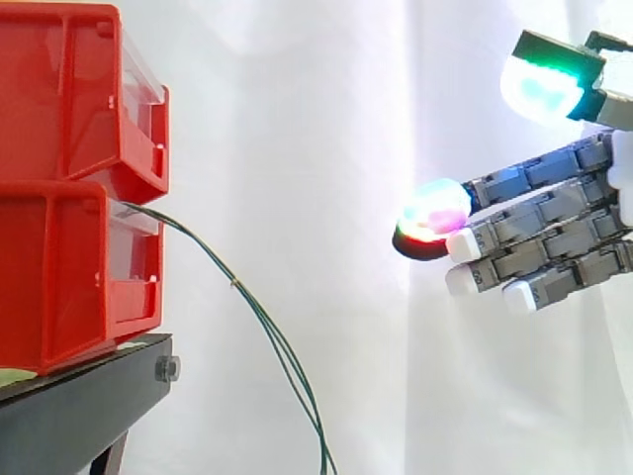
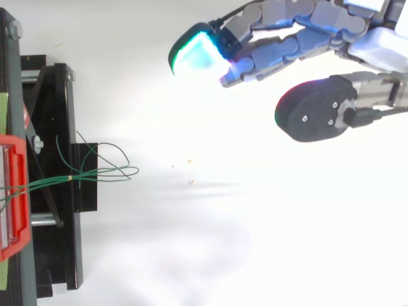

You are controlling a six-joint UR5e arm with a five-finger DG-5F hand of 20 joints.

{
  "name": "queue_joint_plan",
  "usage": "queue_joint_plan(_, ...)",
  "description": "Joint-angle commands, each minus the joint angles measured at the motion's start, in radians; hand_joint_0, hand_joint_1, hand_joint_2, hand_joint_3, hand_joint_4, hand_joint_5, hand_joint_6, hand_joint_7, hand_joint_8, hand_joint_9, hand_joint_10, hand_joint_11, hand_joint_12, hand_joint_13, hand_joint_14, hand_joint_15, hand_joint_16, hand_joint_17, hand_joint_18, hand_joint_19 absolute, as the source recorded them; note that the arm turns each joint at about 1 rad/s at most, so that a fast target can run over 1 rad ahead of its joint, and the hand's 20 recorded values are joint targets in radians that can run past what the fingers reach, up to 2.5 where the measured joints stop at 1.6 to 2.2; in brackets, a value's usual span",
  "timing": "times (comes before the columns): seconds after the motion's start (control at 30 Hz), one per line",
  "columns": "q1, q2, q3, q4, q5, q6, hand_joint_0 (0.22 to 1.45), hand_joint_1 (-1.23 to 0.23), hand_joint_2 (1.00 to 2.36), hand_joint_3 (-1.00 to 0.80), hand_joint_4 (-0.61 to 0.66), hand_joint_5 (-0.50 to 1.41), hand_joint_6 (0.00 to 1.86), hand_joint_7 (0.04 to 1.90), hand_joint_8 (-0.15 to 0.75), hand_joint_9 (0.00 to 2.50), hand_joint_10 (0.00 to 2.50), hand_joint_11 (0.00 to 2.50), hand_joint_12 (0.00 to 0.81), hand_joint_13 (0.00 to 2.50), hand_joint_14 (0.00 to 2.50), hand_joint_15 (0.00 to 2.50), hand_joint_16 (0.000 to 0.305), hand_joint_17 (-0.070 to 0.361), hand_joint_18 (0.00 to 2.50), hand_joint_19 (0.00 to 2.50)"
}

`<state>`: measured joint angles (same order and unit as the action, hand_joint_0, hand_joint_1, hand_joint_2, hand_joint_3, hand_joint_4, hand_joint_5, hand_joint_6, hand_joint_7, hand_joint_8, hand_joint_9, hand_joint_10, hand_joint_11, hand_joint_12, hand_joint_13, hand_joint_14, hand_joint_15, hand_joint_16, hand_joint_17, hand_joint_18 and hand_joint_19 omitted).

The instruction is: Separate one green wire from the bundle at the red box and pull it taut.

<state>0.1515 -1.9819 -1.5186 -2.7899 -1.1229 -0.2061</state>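
Hand [image 1: 554, 233] outstretched; green wires [image 1: 233, 284] from lower bin [image 1: 69, 277]

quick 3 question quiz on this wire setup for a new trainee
1. True or false: the hand grips the green wires.
2. The red bins stand on: A) a black stand B) a white shelf C) a blue box.
3. Fill in: the fingers are ____, not curled.

Key: 1 false, since the hand is apart from the wires; 2 A; 3 straight.
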Motion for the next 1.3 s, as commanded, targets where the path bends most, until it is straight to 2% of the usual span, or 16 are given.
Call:
queue_joint_plan(0.0,0.000,0.000,0.000,0.003,0.018,-0.006,0.55,-0.48,1.00,-0.45,0.28,-0.20,0.50,0.68,0.287,0.63,0.00,0.07,0.309,0.50,0.00,0.10,0.044,0.098,0.61,0.28)
queue_joint_plan(0.13,0.002,-0.012,0.000,0.004,0.028,-0.024,0.55,-0.48,1.00,-0.45,0.28,-0.19,0.50,0.68,0.287,0.63,0.00,0.08,0.310,0.50,0.00,0.10,0.044,0.098,0.61,0.28)
queue_joint_plan(0.27,0.002,-0.041,0.000,0.018,0.032,-0.019,0.56,-0.48,1.01,-0.45,0.28,-0.19,0.50,0.68,0.288,0.64,0.00,0.08,0.309,0.50,0.00,0.10,0.044,0.099,0.61,0.29)
queue_joint_plan(0.37,0.005,-0.061,0.000,0.044,0.075,-0.024,0.56,-0.48,1.01,-0.45,0.28,-0.19,0.50,0.68,0.289,0.65,0.00,0.10,0.308,0.50,0.00,0.10,0.044,0.099,0.61,0.29)
queue_joint_plan(0.43,0.006,-0.063,0.000,0.055,0.087,-0.026,0.56,-0.48,1.01,-0.45,0.28,-0.19,0.50,0.68,0.289,0.66,0.00,0.09,0.309,0.51,0.00,0.10,0.045,0.100,0.61,0.29)
queue_joint_plan(0.47,0.006,-0.084,0.000,0.069,0.094,-0.024,0.56,-0.48,1.00,-0.45,0.28,-0.19,0.50,0.68,0.289,0.66,0.00,0.09,0.308,0.51,0.00,0.11,0.045,0.101,0.61,0.29)
queue_joint_plan(0.63,0.006,-0.114,0.000,0.095,0.097,-0.021,0.56,-0.47,1.01,-0.45,0.28,-0.19,0.50,0.68,0.288,0.66,0.00,0.10,0.311,0.52,0.00,0.11,0.045,0.101,0.60,0.29)
queue_joint_plan(0.67,0.008,-0.133,0.000,0.133,0.100,-0.021,0.56,-0.47,1.01,-0.45,0.28,-0.19,0.50,0.68,0.290,0.66,0.00,0.09,0.311,0.52,0.00,0.11,0.045,0.102,0.60,0.30)
queue_joint_plan(0.73,0.006,-0.133,0.000,0.151,0.101,-0.026,0.56,-0.47,1.01,-0.45,0.28,-0.19,0.50,0.68,0.288,0.66,0.00,0.09,0.311,0.52,0.00,0.11,0.045,0.101,0.60,0.30)
queue_joint_plan(0.8,0.010,-0.133,0.000,0.170,0.112,-0.055,0.56,-0.47,1.01,-0.45,0.29,-0.19,0.50,0.68,0.287,0.66,0.00,0.09,0.312,0.52,0.00,0.12,0.045,0.102,0.60,0.30)
queue_joint_plan(0.83,0.013,-0.133,0.000,0.174,0.124,-0.096,0.56,-0.47,1.01,-0.45,0.29,-0.19,0.50,0.68,0.287,0.66,0.00,0.10,0.311,0.52,0.00,0.11,0.045,0.102,0.60,0.29)
queue_joint_plan(0.93,0.017,-0.141,0.000,0.190,0.132,-0.116,0.56,-0.47,1.01,-0.45,0.29,-0.19,0.50,0.68,0.290,0.67,0.00,0.10,0.312,0.53,0.00,0.11,0.045,0.102,0.60,0.31)
queue_joint_plan(1.07,0.020,-0.164,0.002,0.224,0.129,-0.108,0.56,-0.47,1.01,-0.45,0.29,-0.19,0.50,0.68,0.289,0.67,0.00,0.10,0.313,0.54,0.00,0.12,0.046,0.103,0.60,0.30)
queue_joint_plan(1.13,0.022,-0.186,0.011,0.256,0.127,-0.104,0.56,-0.47,1.01,-0.45,0.29,-0.19,0.50,0.68,0.290,0.67,0.00,0.10,0.316,0.54,0.00,0.13,0.046,0.104,0.60,0.31)
queue_joint_plan(1.17,0.026,-0.212,0.023,0.276,0.126,-0.105,0.56,-0.47,1.01,-0.44,0.29,-0.19,0.50,0.69,0.290,0.67,0.00,0.10,0.317,0.55,0.00,0.13,0.046,0.104,0.60,0.31)
queue_joint_plan(1.27,0.037,-0.265,0.089,0.282,0.117,-0.098,0.56,-0.47,1.01,-0.44,0.29,-0.19,0.50,0.69,0.291,0.67,0.00,0.10,0.320,0.56,0.01,0.13,0.047,0.106,0.59,0.31)
